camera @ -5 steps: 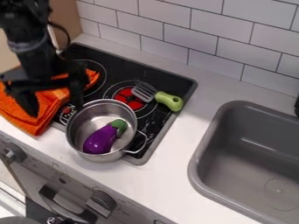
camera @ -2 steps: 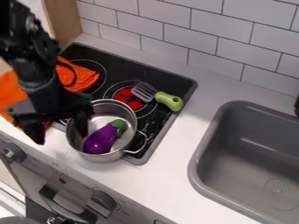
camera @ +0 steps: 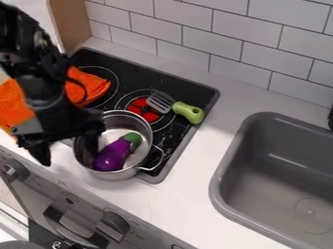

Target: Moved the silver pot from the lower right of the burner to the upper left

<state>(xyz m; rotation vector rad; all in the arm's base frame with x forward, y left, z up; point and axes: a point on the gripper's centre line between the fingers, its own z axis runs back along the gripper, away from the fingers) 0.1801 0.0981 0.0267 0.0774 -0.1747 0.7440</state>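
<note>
At the left, a bright orange cloth (camera: 14, 102) with a soft, fuzzy look lay rumpled behind the robot arm (camera: 42, 95), whose matte black links slanted down from the upper left. A smooth wood-toned panel (camera: 70, 22) stood upright behind. The gripper (camera: 67, 151) was open, its 2 dark fingers spread across the left rim of the pot: 1 hung outside, and the other reached down inside, near the purple toy. Below, the pale stove front carried 2 round knobs, the left knob (camera: 16, 170) and the right knob (camera: 114, 225).

The silver metal saucepan (camera: 120, 175), round and shiny with a thin wire loop handle at its lower right, sat upright at the front edge of the cooktop (camera: 185, 86), below the burner with the red center (camera: 139, 103). In it lay a glossy, plump toy eggplant (camera: 112, 155) with a green cap.

Just right of the burner's center, a slotted spatula (camera: 189, 113) rested on the black, smooth surface, its gray head flat and its green handle rounded. Glossy white tiles (camera: 211, 41) lined the wall. On the right, a gray sink (camera: 220, 192) with rounded corners was set into the smooth white countertop (camera: 185, 189).
</note>
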